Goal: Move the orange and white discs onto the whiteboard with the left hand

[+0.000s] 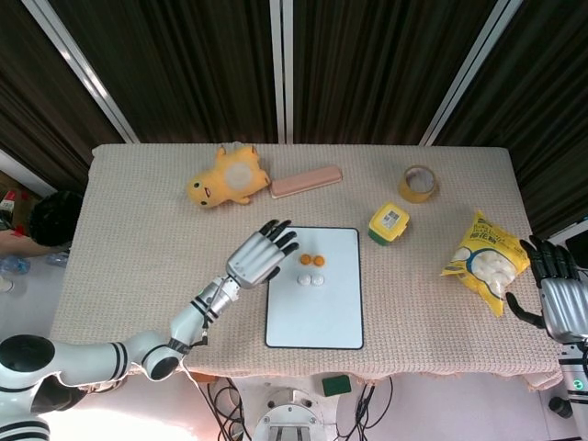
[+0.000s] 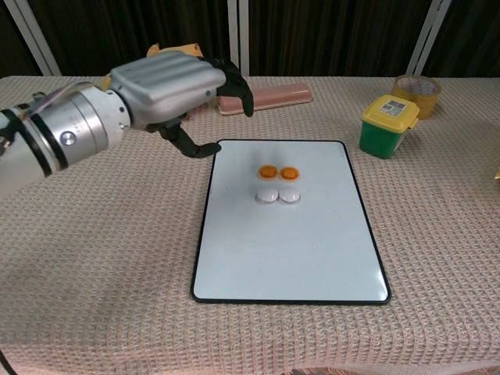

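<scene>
My left hand [image 2: 168,82] hangs above the bench [image 2: 94,258] in the upper left of the chest view, just off the whiteboard's [image 2: 289,258] left edge, fingers spread and a little curled, holding nothing. In the head view the same hand [image 1: 262,255] sits left of centre, its fingertips reaching over the board's upper left corner. Two orange discs [image 2: 279,172] lie side by side on the upper part of the whiteboard, and two white discs [image 2: 279,196] lie just below them, the four forming a tight square. My right hand [image 1: 556,289] shows at the right edge of the head view, fingers apart and empty, just beside a yellow snack bag [image 1: 487,260]. Toward the top of the frame lie a yellow plush toy [image 1: 228,177], a pink case [image 1: 306,180], and a tape roll [image 1: 418,183]. A green container with a yellow lid [image 2: 388,123] stands near the board's upper right corner.
</scene>
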Robot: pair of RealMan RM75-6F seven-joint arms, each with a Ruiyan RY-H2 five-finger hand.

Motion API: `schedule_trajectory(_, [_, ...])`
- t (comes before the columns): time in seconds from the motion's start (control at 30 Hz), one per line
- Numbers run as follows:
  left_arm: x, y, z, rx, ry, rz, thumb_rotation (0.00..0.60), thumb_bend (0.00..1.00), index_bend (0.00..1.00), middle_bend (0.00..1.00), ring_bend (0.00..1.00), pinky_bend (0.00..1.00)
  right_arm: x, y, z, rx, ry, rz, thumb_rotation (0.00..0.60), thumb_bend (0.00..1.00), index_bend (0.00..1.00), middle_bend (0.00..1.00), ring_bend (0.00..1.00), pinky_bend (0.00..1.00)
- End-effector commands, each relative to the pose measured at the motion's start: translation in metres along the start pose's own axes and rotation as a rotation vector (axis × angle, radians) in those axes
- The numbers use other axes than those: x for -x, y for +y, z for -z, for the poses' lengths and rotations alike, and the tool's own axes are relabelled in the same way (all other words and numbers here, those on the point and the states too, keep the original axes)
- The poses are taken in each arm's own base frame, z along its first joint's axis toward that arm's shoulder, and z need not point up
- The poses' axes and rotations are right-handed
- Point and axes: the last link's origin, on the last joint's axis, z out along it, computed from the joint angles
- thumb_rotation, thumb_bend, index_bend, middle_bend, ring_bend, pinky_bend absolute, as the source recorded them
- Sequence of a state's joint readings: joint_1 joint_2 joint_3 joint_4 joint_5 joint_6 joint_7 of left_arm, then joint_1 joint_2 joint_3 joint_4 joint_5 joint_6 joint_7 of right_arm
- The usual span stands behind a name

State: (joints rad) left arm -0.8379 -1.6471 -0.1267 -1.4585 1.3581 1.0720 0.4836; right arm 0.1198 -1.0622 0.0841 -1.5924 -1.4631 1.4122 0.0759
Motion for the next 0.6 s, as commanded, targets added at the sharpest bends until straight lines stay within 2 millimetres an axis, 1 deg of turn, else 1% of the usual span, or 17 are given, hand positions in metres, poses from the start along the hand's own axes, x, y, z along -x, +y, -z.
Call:
schedule_trajectory(0.03, [-0.025,-0.042,0.064,-0.182,0.135,0.025,0.6,0.27,0.3,0.22,0.09,0.17,0.002,-0.002,-0.001,-0.021,0.014,-0.004,0.6,0.32,0.0,0.0,0.0,0.0])
schedule_trajectory(0.07, [-0.027,-0.051,0.077,-0.228,0.158,0.025,0.6,0.25,0.3,0.22,0.09,0.17,0.003,-0.002,-0.001,-0.03,0.023,-0.007,0.6,0.32,0.0,0.0,0.0,0.0])
schedule_trajectory(0.1, [-0.027,-0.062,0.097,-0.29,0.174,0.014,0.6,0.25,0.3,0.23,0.09,0.17,0.004,-0.003,-0.002,-0.04,0.03,-0.008,0.6,0.32,0.0,0.0,0.0,0.0])
schedule_trajectory(0.17, [-0.025,-0.078,0.127,-0.371,0.168,-0.014,0.6,0.23,0.3,0.23,0.09,0.17,0.007,-0.002,-0.002,-0.051,0.033,-0.006,0.6,0.32,0.0,0.0,0.0,0.0])
schedule_trajectory(0.2, [-0.023,-0.088,0.147,-0.41,0.154,-0.026,0.6,0.22,0.29,0.23,0.09,0.17,0.008,-0.002,-0.002,-0.057,0.033,-0.001,0.6,0.32,0.0,0.0,0.0,0.0])
schedule_trajectory(0.23, [-0.022,-0.094,0.162,-0.434,0.142,-0.031,0.598,0.22,0.28,0.22,0.09,0.17,0.01,-0.001,-0.002,-0.059,0.031,0.005,0.6,0.32,0.0,0.0,0.0,0.0])
schedule_trajectory(0.27, [-0.02,-0.1,0.176,-0.455,0.129,-0.029,0.583,0.22,0.24,0.2,0.09,0.17,0.011,0.0,-0.002,-0.06,0.027,0.011,0.6,0.32,0.0,0.0,0.0,0.0])
schedule_trajectory(0.3, [-0.018,-0.106,0.195,-0.479,0.115,-0.02,0.562,0.21,0.22,0.19,0.09,0.17,0.013,0.001,-0.001,-0.06,0.021,0.018,0.6,0.31,0.0,0.0,0.0,0.0])
schedule_trajectory(0.37, [-0.014,-0.112,0.221,-0.502,0.103,0.002,0.47,0.2,0.17,0.15,0.08,0.16,0.016,0.002,-0.001,-0.059,0.009,0.029,0.6,0.3,0.0,0.0,0.0,0.0])
schedule_trajectory(0.4, [-0.011,-0.113,0.235,-0.51,0.095,0.013,0.45,0.2,0.16,0.14,0.07,0.16,0.017,0.002,0.0,-0.059,0.003,0.034,0.6,0.3,0.0,0.0,0.0,0.0])
schedule_trajectory(0.5, [-0.005,-0.112,0.261,-0.518,0.096,0.022,0.373,0.18,0.13,0.11,0.04,0.14,0.019,0.003,0.001,-0.058,-0.002,0.04,0.6,0.28,0.0,0.0,0.0,0.0])
schedule_trajectory(0.6, [-0.002,-0.111,0.275,-0.504,0.09,0.014,0.362,0.18,0.13,0.11,0.03,0.13,0.02,0.003,0.003,-0.06,-0.006,0.047,0.6,0.28,0.0,0.0,0.0,0.0])
